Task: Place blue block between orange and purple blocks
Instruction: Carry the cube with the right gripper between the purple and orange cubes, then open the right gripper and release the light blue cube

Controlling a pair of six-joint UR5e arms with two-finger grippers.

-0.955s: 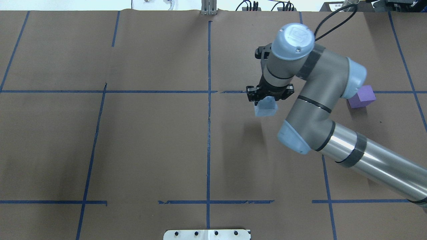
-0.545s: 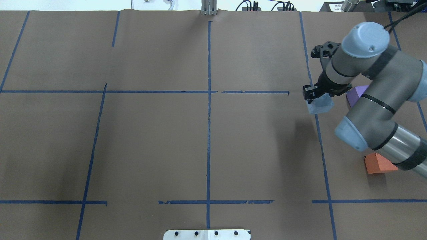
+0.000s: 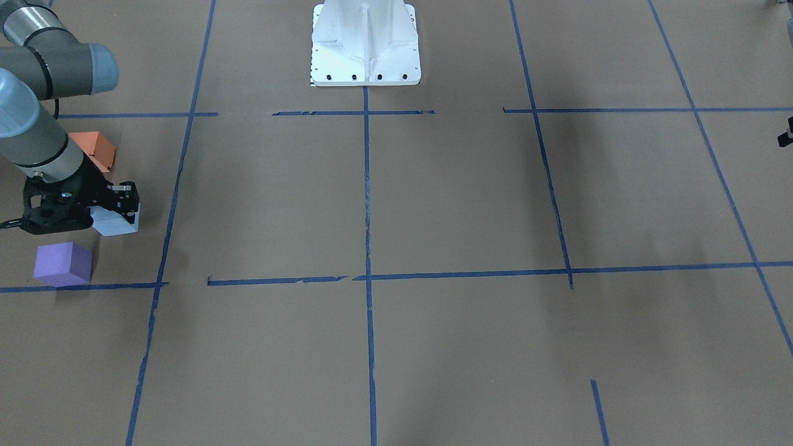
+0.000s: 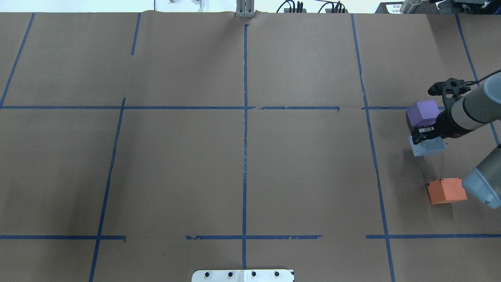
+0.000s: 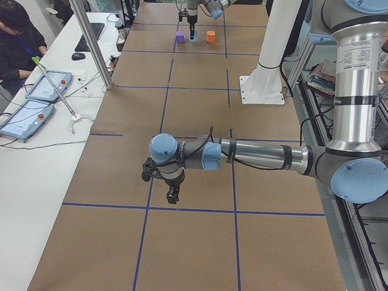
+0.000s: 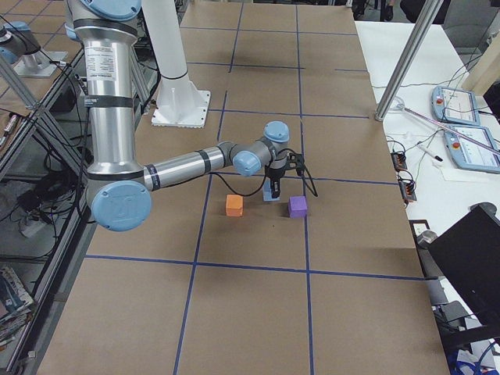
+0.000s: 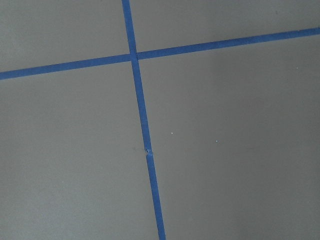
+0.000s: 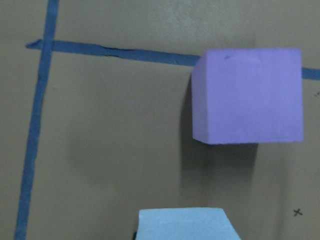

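My right gripper point(image 4: 428, 135) is shut on the light blue block point(image 4: 427, 147) and holds it low over the brown paper. The block is between the purple block point(image 4: 422, 112) and the orange block point(image 4: 446, 190), closer to the purple one. The front view shows the same: blue block point(image 3: 114, 222), purple block point(image 3: 63, 263), orange block point(image 3: 96, 148). In the right wrist view the purple block point(image 8: 250, 95) fills the upper right and the blue block's top point(image 8: 185, 224) shows at the bottom edge. My left gripper point(image 5: 173, 195) shows only in the exterior left view; it is open.
Brown paper with blue tape lines point(image 4: 245, 129) covers the table. The white robot base point(image 3: 365, 43) stands at the robot's side. The left wrist view shows only paper and a tape cross point(image 7: 133, 54). An operator's desk with tablets point(image 5: 36, 97) stands beyond the far edge.
My right arm has carried the blue block to the right, from near the table's middle to the gap between the purple and orange blocks. The orange block has come into view.
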